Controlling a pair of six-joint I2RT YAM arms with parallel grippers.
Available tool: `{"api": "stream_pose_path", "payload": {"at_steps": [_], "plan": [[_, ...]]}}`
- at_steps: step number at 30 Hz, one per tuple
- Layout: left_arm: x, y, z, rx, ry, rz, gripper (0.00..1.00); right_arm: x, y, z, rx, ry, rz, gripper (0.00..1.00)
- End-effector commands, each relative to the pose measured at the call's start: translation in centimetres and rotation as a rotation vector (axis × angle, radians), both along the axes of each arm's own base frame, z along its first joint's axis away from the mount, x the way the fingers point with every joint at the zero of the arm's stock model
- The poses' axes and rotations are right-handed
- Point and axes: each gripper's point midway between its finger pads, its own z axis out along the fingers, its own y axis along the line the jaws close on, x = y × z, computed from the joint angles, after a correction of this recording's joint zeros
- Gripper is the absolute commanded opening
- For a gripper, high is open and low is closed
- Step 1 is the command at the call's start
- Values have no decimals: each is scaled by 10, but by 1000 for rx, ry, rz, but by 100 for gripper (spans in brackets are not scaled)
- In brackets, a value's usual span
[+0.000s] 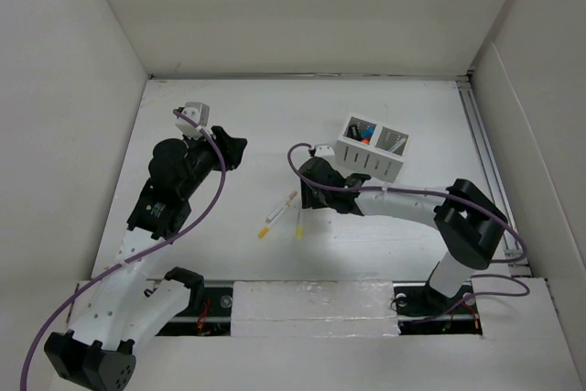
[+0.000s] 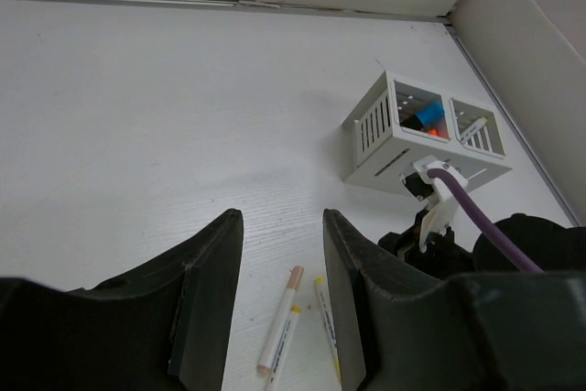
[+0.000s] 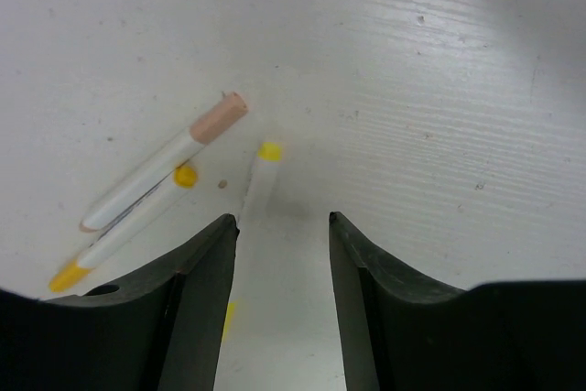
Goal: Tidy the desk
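The white desk [image 1: 275, 116] holds three white markers near its middle: one with a peach cap [image 1: 282, 207], one with yellow ends [image 1: 273, 222], and a separate yellow-capped one [image 1: 299, 222]. My right gripper [image 1: 308, 197] hangs open just above the separate marker [image 3: 257, 184], whose body runs under the left finger [image 3: 206, 290]. The peach marker [image 3: 163, 175] and the yellow marker [image 3: 128, 224] lie to the left of it. My left gripper [image 1: 235, 149] is open and empty, held above the desk to the left. In its view [image 2: 282, 226] the markers [image 2: 279, 322] lie below.
A small white slotted organizer box [image 1: 374, 147] stands right of centre with blue and orange items in one compartment and a pen in the other; it also shows in the left wrist view [image 2: 426, 135]. White wall panels [image 1: 73, 89] enclose the desk. A rail [image 1: 483, 144] runs along the right edge.
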Motion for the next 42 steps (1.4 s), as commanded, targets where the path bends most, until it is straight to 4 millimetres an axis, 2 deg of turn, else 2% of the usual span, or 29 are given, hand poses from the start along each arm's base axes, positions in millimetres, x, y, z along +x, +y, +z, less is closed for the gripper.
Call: {"api": "stream_pose_path", "payload": {"at_steps": [1,6,7,12,14,25,28,29,31,32,35,36,40,42], "plan": [[-1,-2,24,-31,-67,-7,36,8,21,35,73,-78,28,51],[-1,-2,23,-32,-69,-10,37,7,31,9,40,-36,46,51],[-1,-1,24,-32,-70,-6,37,8,30,0,19,-27,33,51],[-2,-3,25,-33,-72,-18,36,12,29,-23,-33,-7,23,44],[0,0,22,-28,-65,2,36,13,22,-32,-86,3,-2,43],[-3,0,28,-32,-84,-6,36,1,3,-36,-142,28,7,45],[-1,1,27,-30,-80,4,37,-1,3,-37,-144,39,18,38],[-1,0,25,-28,-74,1,36,-2,4,-38,-140,43,23,26],[-4,-1,28,-33,-84,-11,36,-3,6,-40,-131,45,35,16],[-4,0,29,-33,-87,-5,36,-2,7,-39,-127,43,33,8],[-2,2,27,-30,-81,7,37,-1,9,-25,-85,21,22,0],[-2,1,27,-30,-80,1,37,1,14,-18,-52,3,23,0],[-5,2,28,-33,-88,1,37,20,4,19,39,-65,-26,0],[-4,2,29,-33,-88,3,36,28,0,46,104,-114,-46,0]]}}
